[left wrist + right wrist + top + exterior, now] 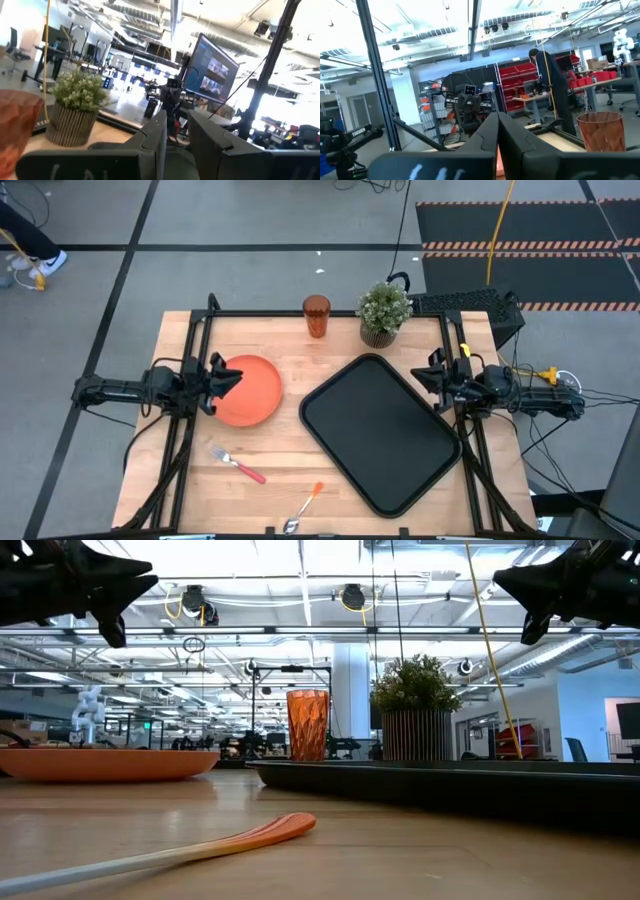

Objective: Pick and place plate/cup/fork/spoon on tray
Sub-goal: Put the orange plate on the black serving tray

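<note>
Left pincer point(232, 377) is seen slightly parted and empty above the plate point(250, 392) near the tabletop point(270, 450) left edge; right pincer point(422, 372) is closed, empty, raised at the tray point(380, 432) by the right edge.

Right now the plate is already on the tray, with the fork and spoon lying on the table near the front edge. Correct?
Not quite. The high view shows the plate on the bare table, left of the tray, which holds nothing. The fork and spoon do lie on the table near the front edge.
</note>
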